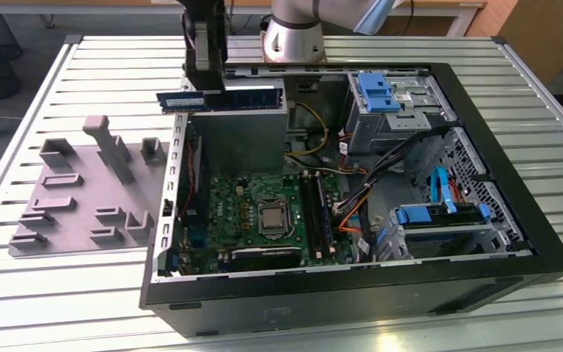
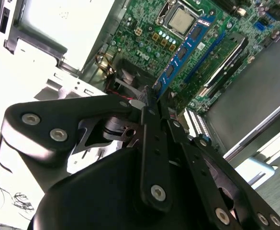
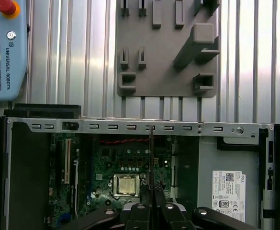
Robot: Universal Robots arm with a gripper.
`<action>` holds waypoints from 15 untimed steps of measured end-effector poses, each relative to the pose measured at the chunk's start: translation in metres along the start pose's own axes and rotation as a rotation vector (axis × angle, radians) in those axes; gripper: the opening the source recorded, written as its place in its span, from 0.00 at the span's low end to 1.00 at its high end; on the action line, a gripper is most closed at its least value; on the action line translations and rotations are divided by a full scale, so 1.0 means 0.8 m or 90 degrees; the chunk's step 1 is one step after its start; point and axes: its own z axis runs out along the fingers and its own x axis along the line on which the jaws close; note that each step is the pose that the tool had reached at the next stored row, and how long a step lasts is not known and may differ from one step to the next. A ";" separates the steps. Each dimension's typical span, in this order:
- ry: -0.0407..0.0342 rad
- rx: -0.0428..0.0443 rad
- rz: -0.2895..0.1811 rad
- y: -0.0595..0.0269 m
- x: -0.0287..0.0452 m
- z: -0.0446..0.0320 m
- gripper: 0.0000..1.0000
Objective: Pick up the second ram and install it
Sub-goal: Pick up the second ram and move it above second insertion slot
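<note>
The second ram (image 1: 252,97) is a long blue-green stick held level on its edge above the grey power supply (image 1: 237,139) at the back of the open computer case (image 1: 360,290). My gripper (image 1: 206,94) is shut on it near its middle. In the second wrist view the ram (image 2: 185,50) runs out from my gripper (image 2: 151,100) over the motherboard. In the first wrist view the ram (image 3: 151,158) is edge-on above my gripper (image 3: 151,199). The long black memory slots (image 1: 316,213) lie beside the processor socket (image 1: 273,218), nearer the front of the case.
A grey fixture plate (image 1: 76,198) with raised blocks lies on the slatted table at the exterior view's left of the case. Blue drive cages (image 1: 380,92) and cables (image 1: 355,202) fill the case's right side. A teach pendant (image 3: 3,48) lies on the table.
</note>
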 end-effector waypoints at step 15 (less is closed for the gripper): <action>0.0001 0.0000 0.000 -0.015 0.0001 -0.0003 0.14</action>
